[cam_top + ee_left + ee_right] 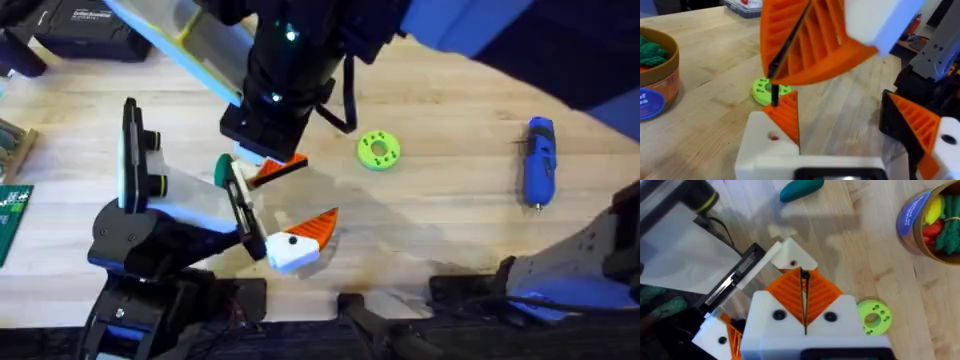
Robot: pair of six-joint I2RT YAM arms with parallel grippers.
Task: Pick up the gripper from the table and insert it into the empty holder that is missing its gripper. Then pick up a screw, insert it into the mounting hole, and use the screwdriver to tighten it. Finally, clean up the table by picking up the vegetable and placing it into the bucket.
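overhead, the blue screwdriver (539, 160) lies on the wooden table (450, 120), well apart from both arms. the right gripper (804, 300) has its orange pads pressed together on a thin black rod (804, 287). the left gripper (855, 130) is right beside it. the bucket (932, 222) holds toy vegetables.

The central tabletop is being crowded by two white, orange-padded grippers (290, 215), while open wood is being left around the bright blue pen-shaped screwdriver (539, 160).
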